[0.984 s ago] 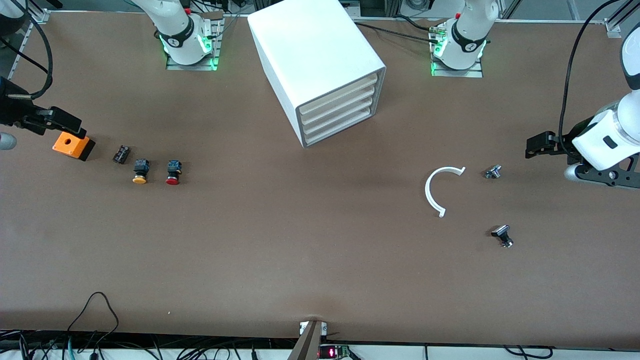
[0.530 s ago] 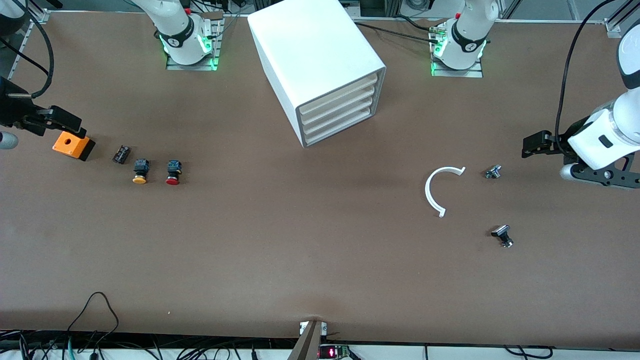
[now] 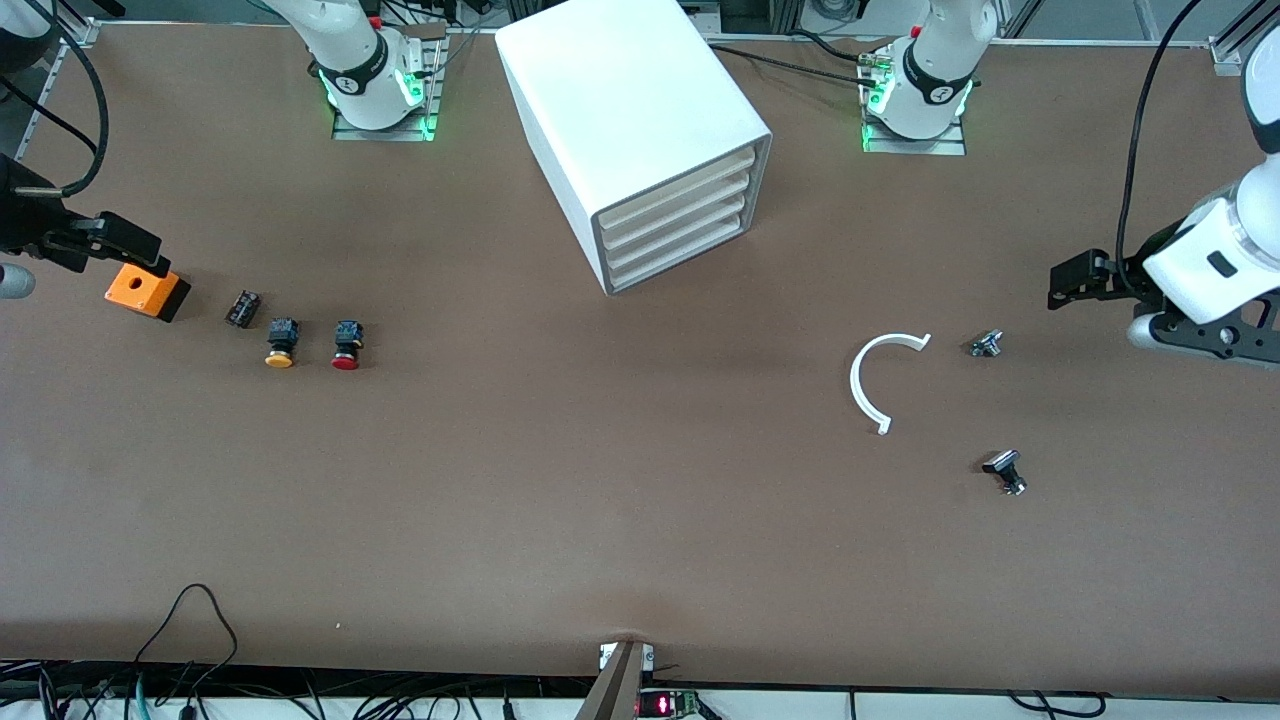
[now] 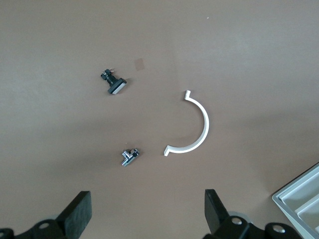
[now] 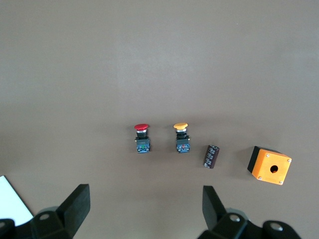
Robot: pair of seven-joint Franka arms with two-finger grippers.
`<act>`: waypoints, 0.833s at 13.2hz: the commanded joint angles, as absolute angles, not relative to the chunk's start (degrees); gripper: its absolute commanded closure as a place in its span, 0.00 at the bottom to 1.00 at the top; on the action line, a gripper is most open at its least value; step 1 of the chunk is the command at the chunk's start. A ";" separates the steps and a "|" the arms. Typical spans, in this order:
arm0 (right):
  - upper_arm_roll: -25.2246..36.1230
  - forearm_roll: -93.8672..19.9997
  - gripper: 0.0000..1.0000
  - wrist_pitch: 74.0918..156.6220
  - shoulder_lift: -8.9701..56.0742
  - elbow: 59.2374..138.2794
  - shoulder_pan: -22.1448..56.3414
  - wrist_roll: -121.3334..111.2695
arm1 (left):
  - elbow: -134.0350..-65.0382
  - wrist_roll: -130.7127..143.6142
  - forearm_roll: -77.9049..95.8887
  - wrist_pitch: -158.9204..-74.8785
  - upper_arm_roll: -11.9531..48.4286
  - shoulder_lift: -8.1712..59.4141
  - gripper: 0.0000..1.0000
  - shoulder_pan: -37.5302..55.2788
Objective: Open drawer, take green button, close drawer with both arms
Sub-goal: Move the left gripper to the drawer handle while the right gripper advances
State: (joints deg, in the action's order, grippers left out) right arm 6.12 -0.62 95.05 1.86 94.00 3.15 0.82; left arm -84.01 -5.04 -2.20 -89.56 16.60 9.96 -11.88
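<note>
Inside closed drawer (image 3: pixel 678 265), contents hidden; left gripper (image 4: pixel 147 219) fingers spread.

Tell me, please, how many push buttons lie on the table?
2: the yellow-capped button beside the red-capped button, toward the right arm's end. No green one shows; all four trays of the cabinet are shut.

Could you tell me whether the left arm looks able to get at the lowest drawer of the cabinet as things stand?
Probably yes. The left pincer hangs open over the table's left-arm end, and only bare table lies between it and the shut drawer; the white curved piece sits nearer the camera, off that path.
</note>
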 commanded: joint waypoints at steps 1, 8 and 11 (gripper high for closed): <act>5.62 -0.17 0.00 95.71 1.14 94.75 2.72 0.09 | -84.55 -5.80 1.12 -88.42 16.35 8.88 0.00 -11.43; 5.62 0.09 0.00 98.96 2.54 94.66 5.53 0.26 | -85.78 -6.06 0.26 -85.34 15.73 12.39 0.00 -9.67; 5.62 -0.35 0.00 100.89 5.18 94.66 6.41 1.05 | -87.09 -6.59 2.45 -84.90 15.99 17.03 0.00 -9.49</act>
State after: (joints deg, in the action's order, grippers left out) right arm 5.61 -0.62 98.82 3.92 94.21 5.78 0.82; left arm -86.44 -5.09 0.73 -85.88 16.43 14.35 -10.12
